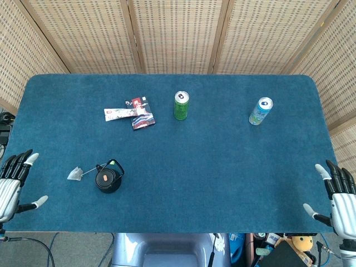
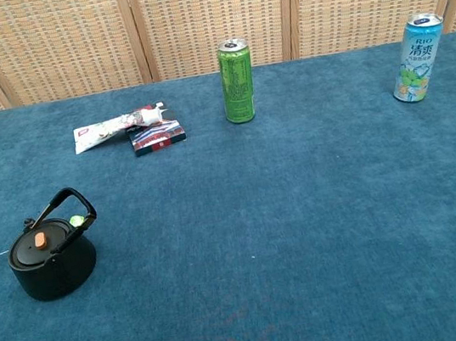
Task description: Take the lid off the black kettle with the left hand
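Note:
A small black kettle [image 1: 108,178] stands on the blue table near its front left; the chest view shows the black kettle [image 2: 52,258] at the left. Its lid [image 2: 38,246] sits on top with an orange knob, and the black handle arches over it. My left hand [image 1: 15,186] hovers at the table's left front corner, fingers spread, well left of the kettle and holding nothing. At the right front corner my right hand [image 1: 336,197] is also spread and holds nothing. Neither hand appears in the chest view.
A tea bag [image 1: 75,173] lies just left of the kettle. A toothpaste tube [image 1: 123,113] and a small dark packet [image 1: 143,119] lie further back. A green can [image 1: 181,105] stands mid-back, a light blue can [image 1: 260,111] back right.

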You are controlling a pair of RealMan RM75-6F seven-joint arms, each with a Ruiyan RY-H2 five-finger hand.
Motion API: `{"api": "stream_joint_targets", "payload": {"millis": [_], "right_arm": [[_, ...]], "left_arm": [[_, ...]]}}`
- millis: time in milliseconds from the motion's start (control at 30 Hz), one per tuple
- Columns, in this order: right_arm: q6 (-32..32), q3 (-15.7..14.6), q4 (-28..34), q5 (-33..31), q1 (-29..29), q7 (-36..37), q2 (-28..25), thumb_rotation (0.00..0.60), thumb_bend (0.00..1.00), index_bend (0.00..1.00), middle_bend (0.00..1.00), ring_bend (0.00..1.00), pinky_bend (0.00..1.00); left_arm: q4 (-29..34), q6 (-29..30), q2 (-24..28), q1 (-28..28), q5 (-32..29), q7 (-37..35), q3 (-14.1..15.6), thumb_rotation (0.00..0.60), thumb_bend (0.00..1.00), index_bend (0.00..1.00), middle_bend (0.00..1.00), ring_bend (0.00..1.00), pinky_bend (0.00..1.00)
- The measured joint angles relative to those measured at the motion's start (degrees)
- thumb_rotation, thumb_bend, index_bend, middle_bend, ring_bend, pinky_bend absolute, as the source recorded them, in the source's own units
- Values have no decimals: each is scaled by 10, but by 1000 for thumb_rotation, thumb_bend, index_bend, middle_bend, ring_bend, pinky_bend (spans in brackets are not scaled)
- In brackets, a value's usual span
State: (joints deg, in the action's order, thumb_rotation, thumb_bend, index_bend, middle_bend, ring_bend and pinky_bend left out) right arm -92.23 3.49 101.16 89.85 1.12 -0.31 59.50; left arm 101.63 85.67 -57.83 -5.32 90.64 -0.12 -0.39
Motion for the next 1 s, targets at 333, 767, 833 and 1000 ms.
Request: {"api": "stream_joint_targets", "payload": {"millis": [333, 767, 833, 1000], "right_arm": [[3, 0, -2, -3, -1, 3, 0, 600, 0, 0, 0, 0, 0], [14, 11, -1, -30, -6, -8, 4, 600, 0, 0, 0, 0, 0], [15, 14, -2, -37, -8, -15, 6, 600, 0, 0, 0, 0, 0], [18, 21, -4, -53, -9, -23, 10, 600, 0, 0, 0, 0, 0]], "left_arm": [[-2, -8, -4, -3, -8, 6, -1, 600, 152, 0, 0, 0, 0], [-83, -103, -6, -99, 27, 0, -22, 600, 150, 326, 0, 0, 0], [-127, -125, -8, -133, 68, -33, -21, 600, 150, 390, 0, 0, 0], [-211, -187, -18, -215, 140, -98, -9, 600, 198, 444, 0, 0, 0]]}}
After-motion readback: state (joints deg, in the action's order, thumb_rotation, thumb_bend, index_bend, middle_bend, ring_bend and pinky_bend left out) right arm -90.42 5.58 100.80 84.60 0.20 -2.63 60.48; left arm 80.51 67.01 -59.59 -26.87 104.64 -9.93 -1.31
